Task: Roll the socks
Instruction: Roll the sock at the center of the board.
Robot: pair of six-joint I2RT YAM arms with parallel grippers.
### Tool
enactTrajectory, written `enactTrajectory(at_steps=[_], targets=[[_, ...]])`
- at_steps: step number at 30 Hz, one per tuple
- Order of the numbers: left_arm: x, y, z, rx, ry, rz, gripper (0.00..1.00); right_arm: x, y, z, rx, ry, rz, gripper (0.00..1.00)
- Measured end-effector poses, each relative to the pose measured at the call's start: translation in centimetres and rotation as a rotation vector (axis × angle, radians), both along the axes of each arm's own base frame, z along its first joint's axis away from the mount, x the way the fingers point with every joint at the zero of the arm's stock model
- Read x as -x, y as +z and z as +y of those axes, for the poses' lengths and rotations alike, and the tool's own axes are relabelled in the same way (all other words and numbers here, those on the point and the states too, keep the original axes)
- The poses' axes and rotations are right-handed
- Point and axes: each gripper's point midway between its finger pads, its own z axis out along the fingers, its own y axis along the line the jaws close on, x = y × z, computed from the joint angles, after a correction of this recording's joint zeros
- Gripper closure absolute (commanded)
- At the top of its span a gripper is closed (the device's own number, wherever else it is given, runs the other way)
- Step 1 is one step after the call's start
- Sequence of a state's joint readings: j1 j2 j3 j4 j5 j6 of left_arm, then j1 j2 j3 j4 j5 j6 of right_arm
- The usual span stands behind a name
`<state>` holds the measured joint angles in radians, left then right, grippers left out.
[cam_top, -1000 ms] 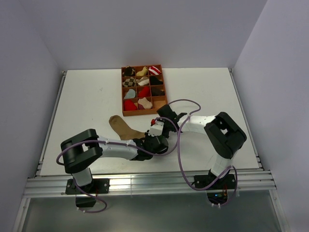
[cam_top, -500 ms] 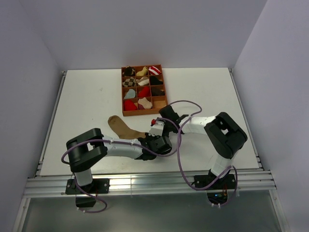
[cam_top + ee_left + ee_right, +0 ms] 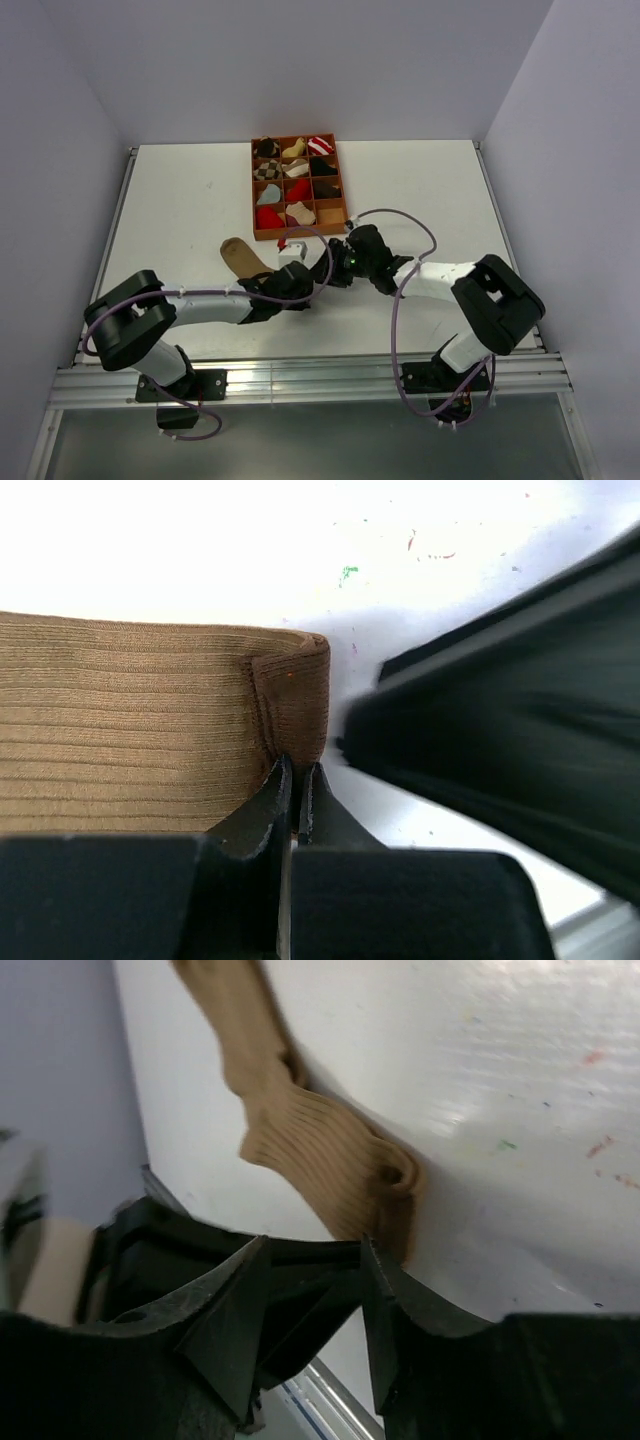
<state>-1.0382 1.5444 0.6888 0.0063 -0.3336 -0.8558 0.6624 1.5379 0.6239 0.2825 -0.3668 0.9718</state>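
White table (image 3: 180, 200) carries the brown sock (image 3: 238, 253); left gripper (image 3: 293, 772) pinches its cuff, right gripper (image 3: 313, 1244) stands open beside the cuff. Rolling seems just begun; next, turn cuff toward toe.

- I see the left gripper (image 3: 295, 780) has gone from part-open to jaws pressed together, pinching the folded cuff of the plain brown ribbed fabric sock (image 3: 130, 720).
- The right gripper (image 3: 315, 1245) has spread its jaws. The cuff now lies just past its fingertips, not clamped.
- The left arm (image 3: 200, 305) has swung its elbow out toward the left table edge, and its wrist has pulled back leftward.
- The right arm (image 3: 440, 277) has drawn back, with the elbow further right and nearer the front edge.
- From above, more of the sock is now covered by the left arm, so only the toe end shows.
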Motion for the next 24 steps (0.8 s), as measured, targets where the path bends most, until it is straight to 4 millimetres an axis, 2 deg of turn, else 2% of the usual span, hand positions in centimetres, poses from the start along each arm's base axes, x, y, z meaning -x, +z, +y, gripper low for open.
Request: enactTrajectory(at_steps=[4,7,15,24], targets=[[0.0,0.1,0.2,0.121,-0.014,0.067,1.0,-0.7,2.4,0.2,-0.075,-0.013,-0.088,0.5],[-0.1,0.1,0.3,0.225,-0.02,0.116,1.0,-0.6,2.4,0.1,-0.094,-0.009,-0.107,0.5],[0.3,0.2,1.9,0.465,0.008,0.242,1.0,0.3,0.1,-0.1,-0.091,0.012,-0.082,0.5],[0.9,0.3,2.7,0.569,0.024,0.312,1.0,1.4,-2.8,0.5,-0.048,0.051,-0.011,0.51]])
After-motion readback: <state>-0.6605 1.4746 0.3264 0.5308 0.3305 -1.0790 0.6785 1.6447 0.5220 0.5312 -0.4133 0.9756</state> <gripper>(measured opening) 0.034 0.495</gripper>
